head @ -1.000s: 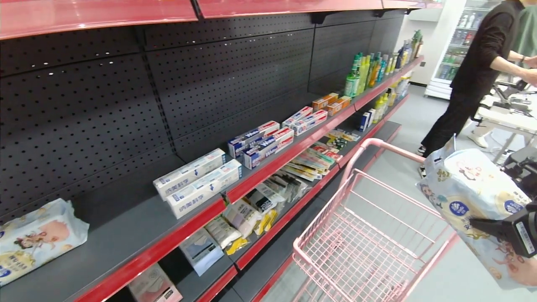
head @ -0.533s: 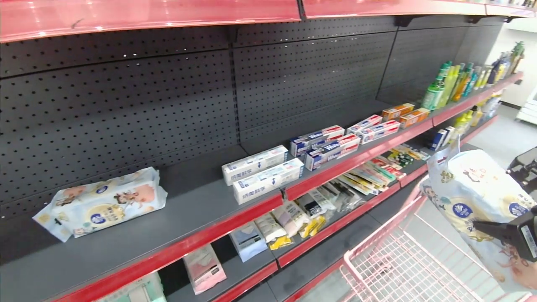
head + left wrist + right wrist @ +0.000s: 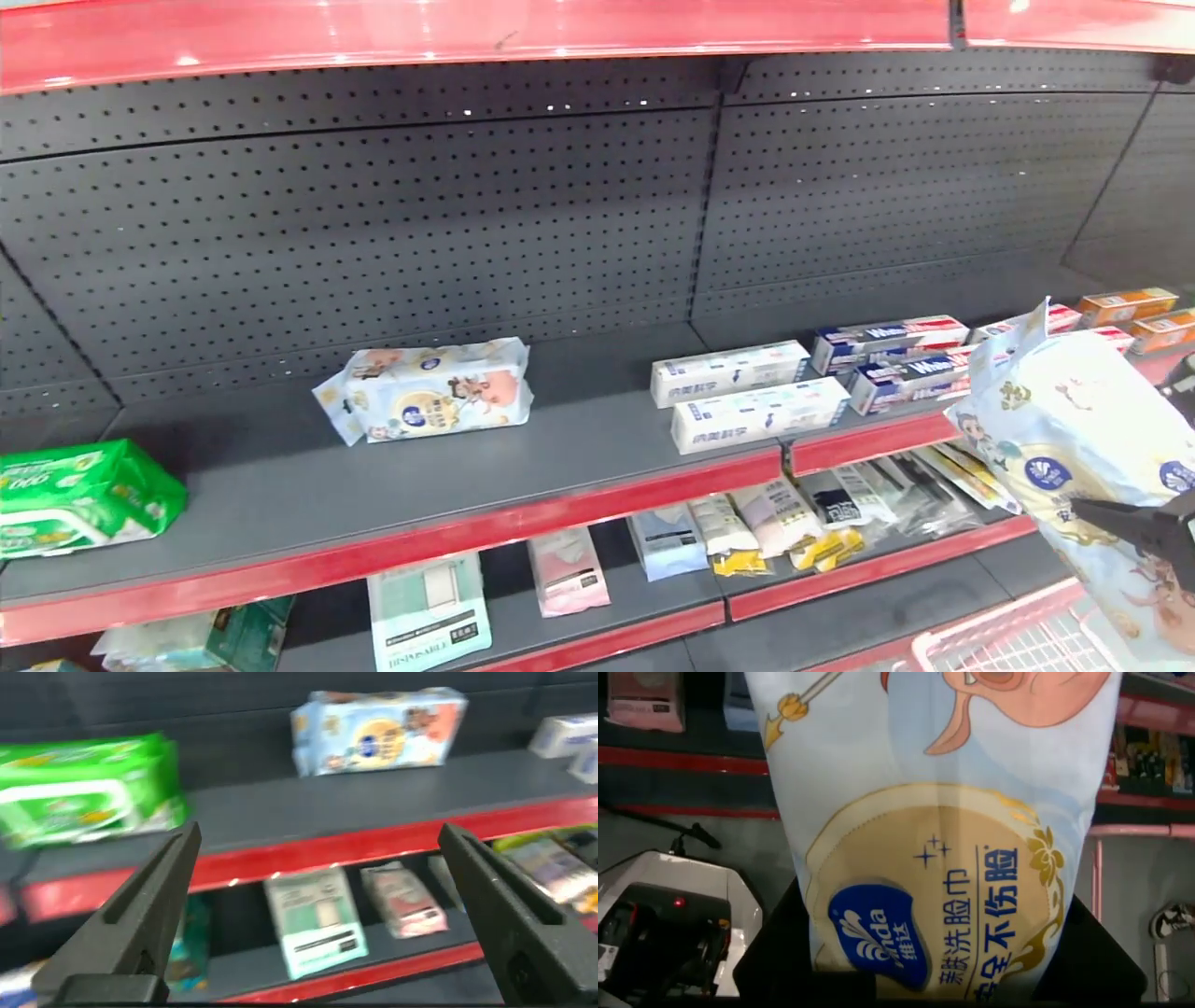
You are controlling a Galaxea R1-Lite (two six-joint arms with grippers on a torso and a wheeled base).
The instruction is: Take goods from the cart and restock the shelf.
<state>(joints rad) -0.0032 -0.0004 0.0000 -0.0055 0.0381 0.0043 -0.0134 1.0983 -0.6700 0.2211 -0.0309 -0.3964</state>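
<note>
My right gripper (image 3: pixel 1134 527) is shut on a pale blue cartoon-printed tissue pack (image 3: pixel 1074 439), held upright at the right edge of the head view in front of the shelf. The same pack (image 3: pixel 943 831) fills the right wrist view between the dark fingers. A matching pack (image 3: pixel 429 390) lies on the grey shelf board (image 3: pixel 280 485), also seen as the blue pack (image 3: pixel 378 728) in the left wrist view. My left gripper (image 3: pixel 318 915) is open, held low facing the red shelf edge (image 3: pixel 308 849) with nothing between its fingers. The pink cart's rim (image 3: pixel 999 635) shows at the bottom right.
A green wipes pack (image 3: pixel 84 495) sits at the shelf's left end. White toothpaste boxes (image 3: pixel 747 397) and blue ones (image 3: pixel 896 359) lie right of the matching pack. The lower shelf holds small packets (image 3: pixel 569 569). Bare board lies between the green pack and the blue pack.
The head camera has swung left along the shelf, so most of the cart and the whole person have slid out of the picture and the green pack has come in. The right gripper keeps the pack.
</note>
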